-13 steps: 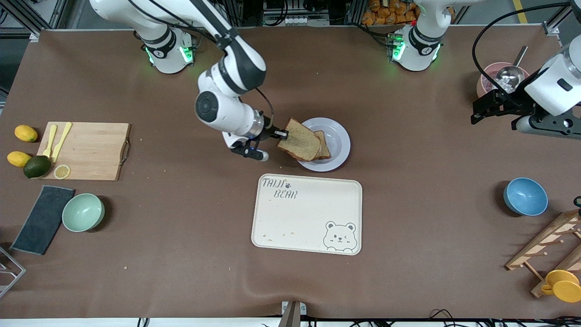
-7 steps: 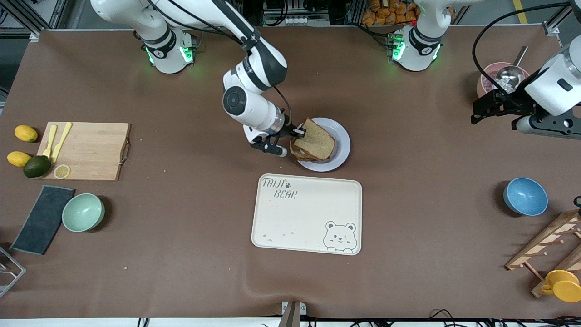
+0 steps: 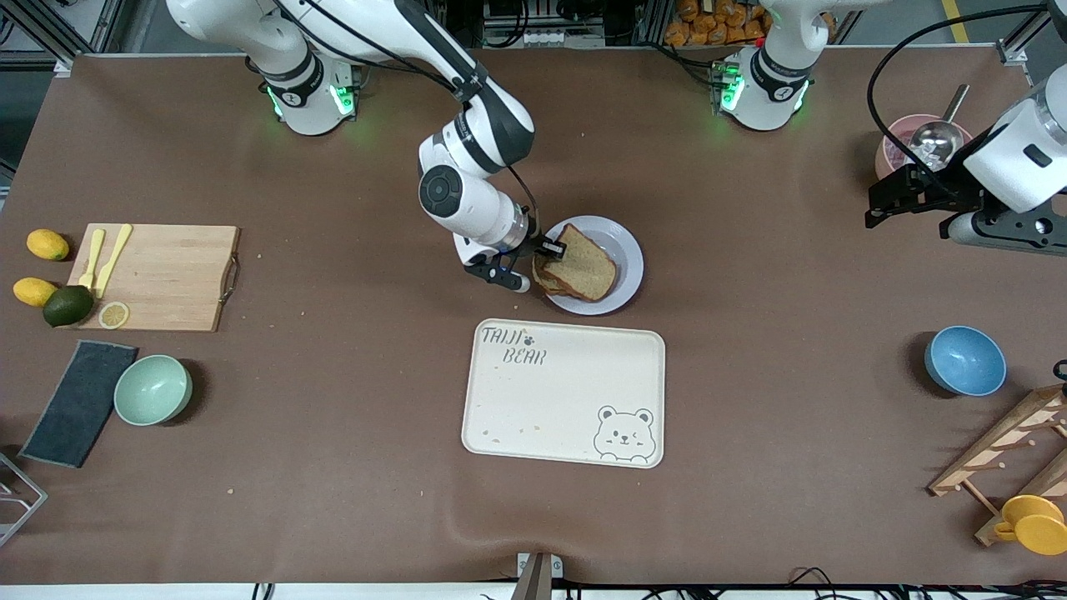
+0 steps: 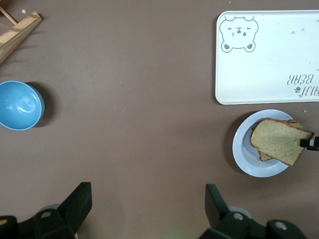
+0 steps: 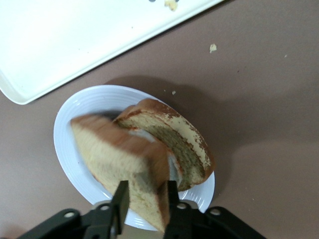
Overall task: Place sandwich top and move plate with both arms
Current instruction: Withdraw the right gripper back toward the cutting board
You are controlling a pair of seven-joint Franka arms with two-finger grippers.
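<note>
The white plate lies mid-table, farther from the front camera than the cream tray. A lower bread slice with white filling lies on it. My right gripper is opening at the edge of the sandwich top, a plain light-brown slice tilted over the lower slice. In the right wrist view the fingers stand apart around the sandwich top above the plate. My left gripper is open and empty, waiting over the table at the left arm's end. Its view shows the plate and sandwich top.
The cream bear tray lies just nearer the camera than the plate. A blue bowl, a pink bowl with a ladle and a wooden rack are at the left arm's end. A cutting board and green bowl are at the right arm's end.
My right gripper has carried the sandwich top from beside the plate to over it and lowered it onto the lower slice. The left arm has not moved.
</note>
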